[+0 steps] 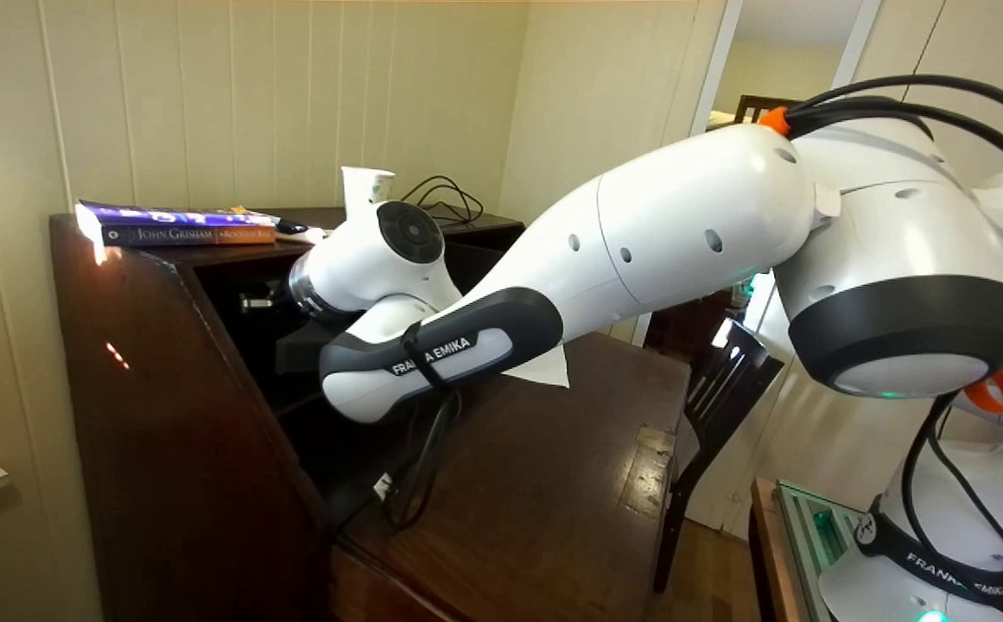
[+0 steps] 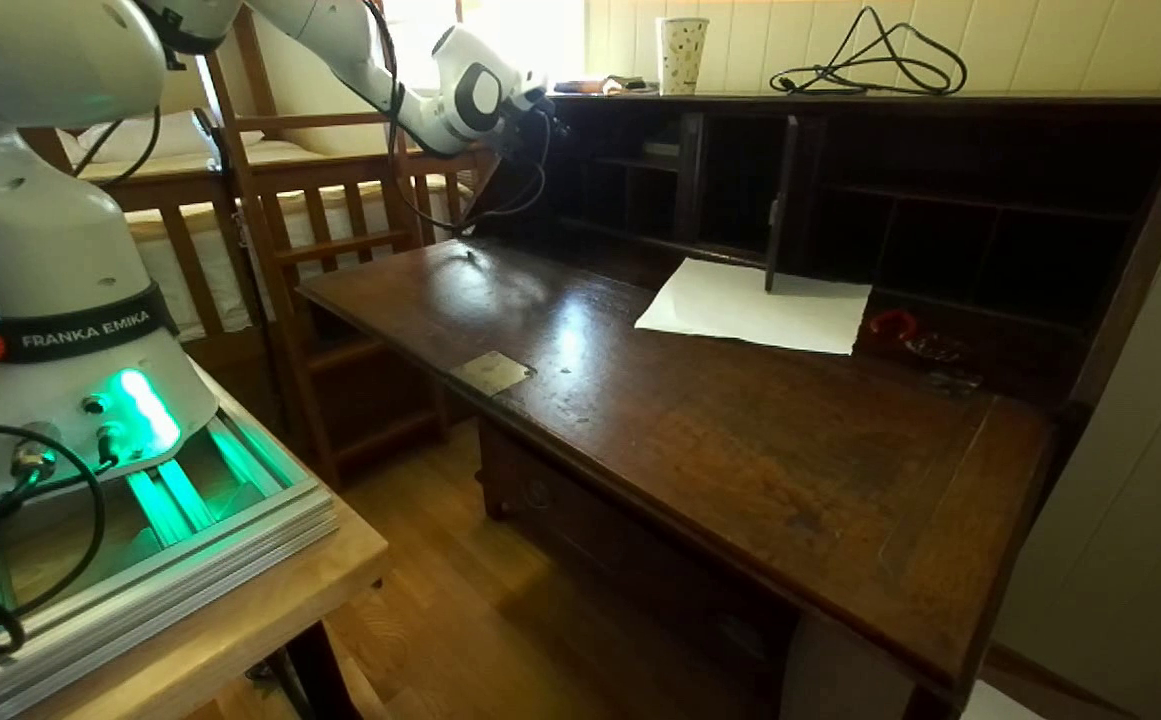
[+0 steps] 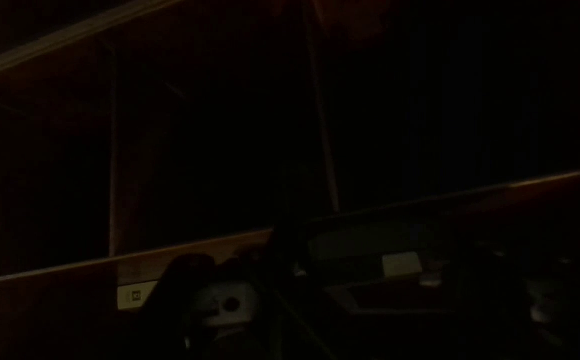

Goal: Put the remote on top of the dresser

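Note:
The dresser, a dark reddish-brown slant-front desk, shows in both exterior views (image 1: 173,371) (image 2: 700,440). Its front panel is folded down and its narrow flat top (image 1: 315,218) holds several things. My gripper reaches into the dark upper shelf area at one end of the desk, below the top, in both exterior views (image 1: 261,302) (image 2: 552,125). In the very dark wrist view the fingers (image 3: 377,280) stand apart. Between and behind them show a dark greenish shape and a pale block (image 3: 402,265). I cannot make out the remote in any view.
On the dresser top lie books (image 1: 190,226), a paper cup (image 2: 681,55) and a black cable (image 2: 870,75). White paper (image 2: 750,305) and a red item (image 2: 893,323) lie on the folded-down panel. An upright inner door (image 2: 782,200) juts out. Shelf dividers (image 3: 113,150) surround my gripper.

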You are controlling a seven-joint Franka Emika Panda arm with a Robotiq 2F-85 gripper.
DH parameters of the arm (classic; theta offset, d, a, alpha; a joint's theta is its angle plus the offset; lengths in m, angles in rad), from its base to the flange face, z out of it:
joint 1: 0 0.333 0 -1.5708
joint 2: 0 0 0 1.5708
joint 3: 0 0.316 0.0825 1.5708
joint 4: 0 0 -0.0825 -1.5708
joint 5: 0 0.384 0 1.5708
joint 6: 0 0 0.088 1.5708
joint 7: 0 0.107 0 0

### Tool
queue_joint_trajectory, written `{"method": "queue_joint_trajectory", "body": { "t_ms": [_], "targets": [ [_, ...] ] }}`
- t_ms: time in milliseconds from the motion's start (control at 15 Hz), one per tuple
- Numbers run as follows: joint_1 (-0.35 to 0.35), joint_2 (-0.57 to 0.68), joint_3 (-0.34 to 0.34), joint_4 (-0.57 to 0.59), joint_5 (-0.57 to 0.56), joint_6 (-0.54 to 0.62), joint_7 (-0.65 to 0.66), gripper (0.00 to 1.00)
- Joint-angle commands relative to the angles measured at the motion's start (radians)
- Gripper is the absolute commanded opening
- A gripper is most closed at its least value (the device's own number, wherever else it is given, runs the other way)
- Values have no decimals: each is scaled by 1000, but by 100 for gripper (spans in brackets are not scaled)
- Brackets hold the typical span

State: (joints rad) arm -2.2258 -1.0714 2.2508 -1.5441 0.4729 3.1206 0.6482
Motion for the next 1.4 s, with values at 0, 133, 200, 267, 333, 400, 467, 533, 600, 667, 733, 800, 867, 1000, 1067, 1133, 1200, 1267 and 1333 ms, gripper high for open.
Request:
{"method": "queue_joint_trajectory", "body": {
  "t_ms": [0,133,200,267,333,400,467,533,600,667,733,800,867,1000,1067,1133,1200,1267,1333],
  "targets": [
    [70,29,-35,-85,27,31,-18,38],
    [127,73,-44,-187,26,68,-35,36],
    [151,94,-46,-231,24,79,-40,36],
    [180,115,-49,-285,24,92,-42,36],
    [224,126,-74,-344,30,114,-31,36],
    [258,136,-96,-390,33,126,-22,36],
    [299,144,-127,-445,37,140,-14,36],
    [339,154,-154,-495,41,146,-8,36],
    [380,160,-184,-544,47,147,-2,36],
    [421,173,-211,-594,49,148,0,36],
    [464,186,-240,-643,51,146,2,36],
    [508,200,-272,-691,48,150,0,36],
    [540,239,-290,-737,32,163,-19,36],
    [611,314,-338,-817,8,195,-44,36],
    [648,360,-363,-852,-6,205,-59,36],
    [678,400,-384,-878,-19,219,-74,36],
    [707,443,-403,-902,-29,236,-85,36],
    [740,487,-433,-918,-40,249,-101,36],
    [765,524,-457,-931,-52,265,-116,36]
  ]
}}
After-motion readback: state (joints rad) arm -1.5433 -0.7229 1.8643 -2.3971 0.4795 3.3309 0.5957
